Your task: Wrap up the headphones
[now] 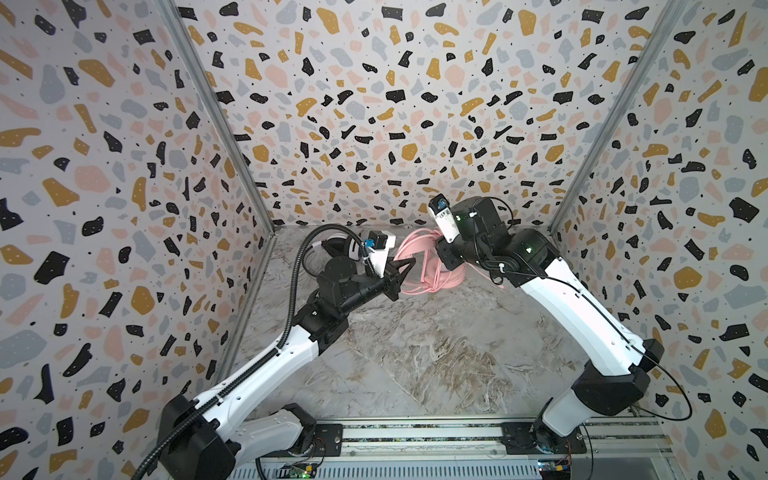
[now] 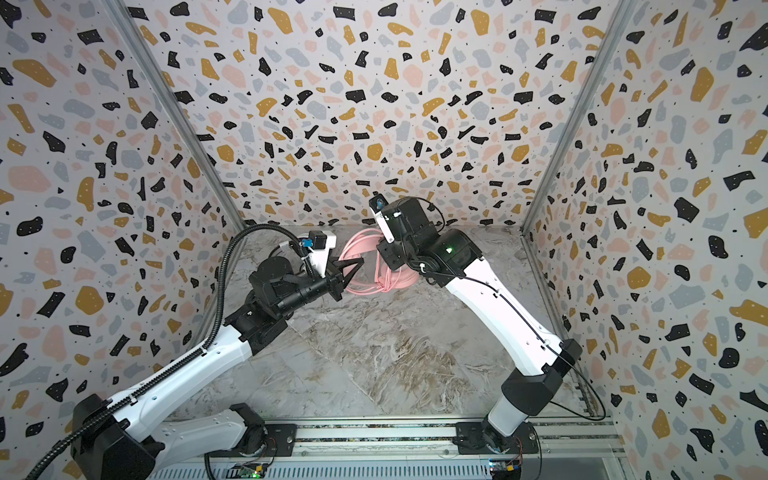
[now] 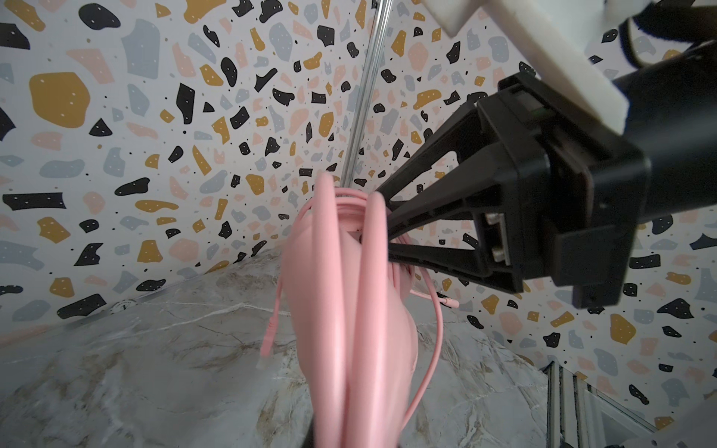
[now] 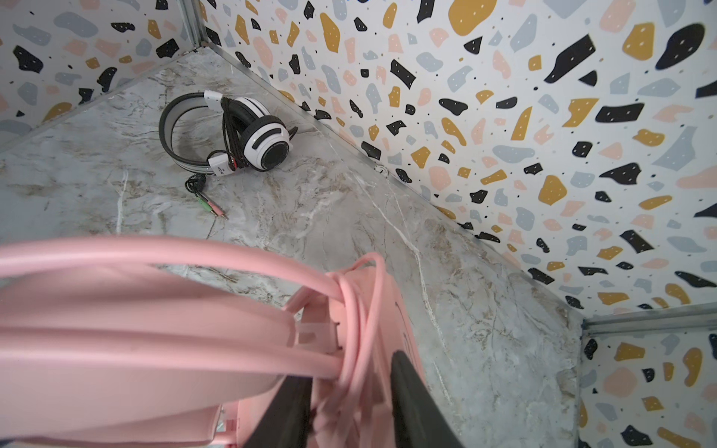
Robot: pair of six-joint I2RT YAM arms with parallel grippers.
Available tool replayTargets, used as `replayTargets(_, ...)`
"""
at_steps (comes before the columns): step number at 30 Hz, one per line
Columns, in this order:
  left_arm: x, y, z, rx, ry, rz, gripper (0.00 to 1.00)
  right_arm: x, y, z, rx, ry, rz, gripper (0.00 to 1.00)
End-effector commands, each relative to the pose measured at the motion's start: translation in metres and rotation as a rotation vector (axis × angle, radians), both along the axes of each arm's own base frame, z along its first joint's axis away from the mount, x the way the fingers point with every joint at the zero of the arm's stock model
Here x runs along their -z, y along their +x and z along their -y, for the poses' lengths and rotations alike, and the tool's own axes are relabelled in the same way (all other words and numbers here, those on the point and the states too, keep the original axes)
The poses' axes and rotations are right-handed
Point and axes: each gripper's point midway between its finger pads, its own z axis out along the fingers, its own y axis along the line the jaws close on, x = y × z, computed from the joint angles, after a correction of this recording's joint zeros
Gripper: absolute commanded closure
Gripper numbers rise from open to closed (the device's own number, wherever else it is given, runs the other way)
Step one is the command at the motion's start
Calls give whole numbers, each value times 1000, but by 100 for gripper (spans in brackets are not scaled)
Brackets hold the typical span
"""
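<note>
The left gripper [image 3: 382, 229] is pinched tight on the pink headset [image 3: 341, 310]. Its black fingertips meet at the headband, right where turns of the pink cable [image 3: 437, 329] cross it. The right gripper [image 4: 349, 374] stands only narrowly parted, with a bunch of cable strands between its two black fingers [image 4: 407, 395]. I cannot tell whether they press the strands or merely bracket them.

In both top views the pink headset [image 1: 415, 243] is held well above the tabletop [image 1: 415, 353], about midway along it, between the two wrists. Its headband and earcups are held up clear of the marble. Loose loops of cable hang in the air on its near side. One pink plug [image 3: 267, 337] dangles clear of the surface in the left wrist view.

The white-and-black headset [image 4: 248, 132] lies on its side in the far left corner, close to both walls and well apart from the pink one. Its black cable is wound between the earcups, and the green and pink plugs [image 4: 212, 206] lie on the tabletop just beside it. In a top view it is mostly hidden behind the left arm.

The far wall [image 1: 374, 124] stands behind the pink headset. The near half of the tabletop lies bare between the two arms.

The surface is grey-brown marble pattern. Terrazzo-print walls close three sides, with metal posts in the far corners. A rail [image 1: 415, 434] along the near edge carries both arm bases.
</note>
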Motion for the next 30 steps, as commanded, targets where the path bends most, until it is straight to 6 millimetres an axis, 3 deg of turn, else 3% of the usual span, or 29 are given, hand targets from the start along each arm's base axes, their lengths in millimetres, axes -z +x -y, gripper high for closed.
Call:
replayTargets(1,-89,-32,-9,56,-192,250,100,-14,2,-1,3,68,47,69)
replayTargets(8,-91,-36,-12,52,-178,258,100,-20,6,-4,-6,127,90,86)
replayTargets(14,-85,-34,-12,44,-171,244,100,-24,10,5,9,150,88,89)
replayTargets(19,-60,-18,-5,26,-161,147,100,-20,10,19,54,120,79,89)
replayTargets(24,-23,-1,12,36,-158,-3,100,6,10,52,129,79,15,90)
replayTargets(30,20,-9,26,70,-155,-88,100,53,-8,70,141,76,-97,88)
